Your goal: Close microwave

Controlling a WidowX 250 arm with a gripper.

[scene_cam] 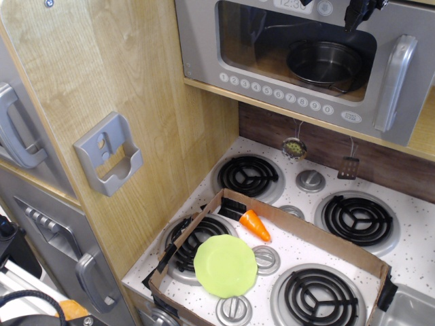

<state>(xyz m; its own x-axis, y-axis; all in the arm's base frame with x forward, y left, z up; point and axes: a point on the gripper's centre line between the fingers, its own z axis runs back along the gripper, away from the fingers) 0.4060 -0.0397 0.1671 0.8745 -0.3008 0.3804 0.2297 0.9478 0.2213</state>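
Observation:
The microwave (pixel 204 47) sits at the top of the view, in a wooden cabinet. Its wide grey door has a clear window (pixel 258 41), a row of round white numbered buttons (pixel 275 92) and a vertical grey loop handle (pixel 395 81) on the right. The door looks about flush with the cabinet front. A metal pot (pixel 325 62) shows through the window. My gripper (pixel 359 11) is a dark shape at the top edge, touching or just in front of the door's upper right, left of the handle. Only its tip shows, so I cannot tell how its jaws stand.
Below is a toy stove top (pixel 414 224) with several black burners and grey knobs. A cardboard tray (pixel 319 238) on it holds a green plate (pixel 225 265) and an orange carrot (pixel 255 225). A grey holder (pixel 109 153) sticks out from the wooden wall. Grey handles (pixel 17 129) are at the left.

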